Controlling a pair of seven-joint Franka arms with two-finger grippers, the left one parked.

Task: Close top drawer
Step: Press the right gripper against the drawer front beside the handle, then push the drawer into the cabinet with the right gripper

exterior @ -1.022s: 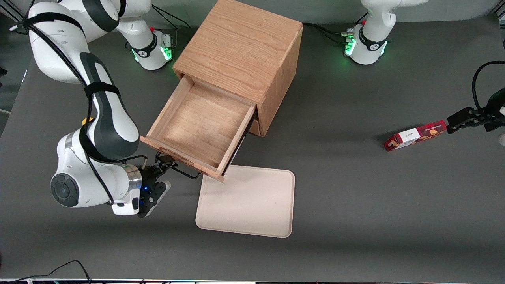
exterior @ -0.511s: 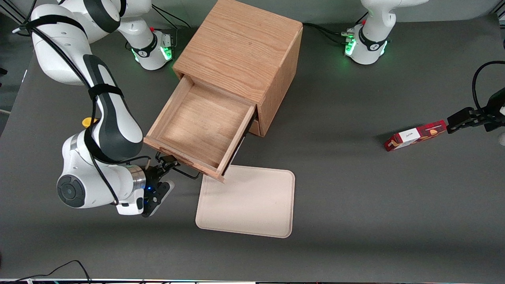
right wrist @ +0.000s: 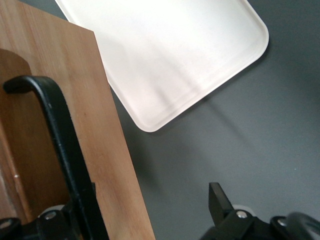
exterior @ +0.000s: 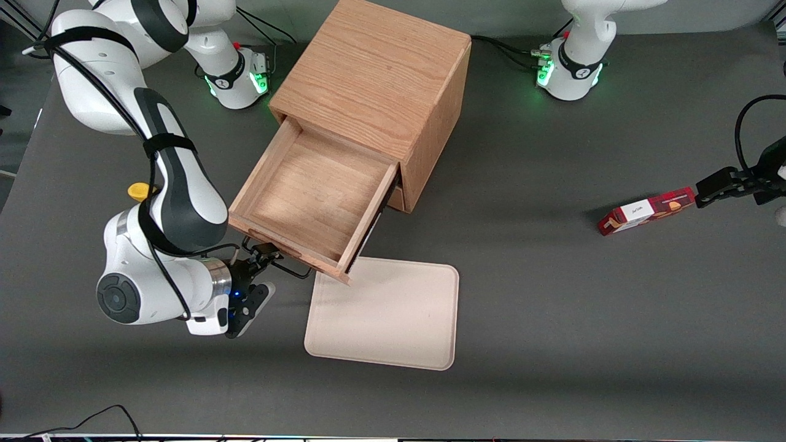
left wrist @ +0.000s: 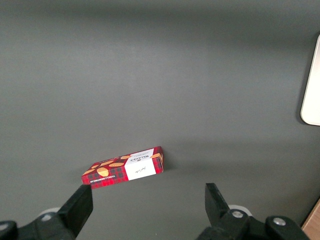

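Note:
The top drawer (exterior: 313,196) of the oak cabinet (exterior: 374,73) stands pulled far out, its shallow tray empty. Its black wire handle (exterior: 288,267) is on the front face nearest the camera. My right gripper (exterior: 260,256) is open and sits at that front face, at the end of the handle toward the working arm. In the right wrist view the handle (right wrist: 55,125) and the drawer front (right wrist: 100,115) fill only part of the space between the gripper's (right wrist: 145,205) spread fingers; one fingertip (right wrist: 217,196) shows clear of the wood. The lower drawer is hidden under the top one.
A beige tray (exterior: 387,313) lies flat on the table just nearer the camera than the drawer's corner; it also shows in the right wrist view (right wrist: 170,55). A small yellow object (exterior: 140,191) lies beside the working arm. A red box (exterior: 648,210) lies toward the parked arm's end.
The right arm and gripper have moved only slightly toward the cabinet, and the drawer's front edge has stayed where it was.

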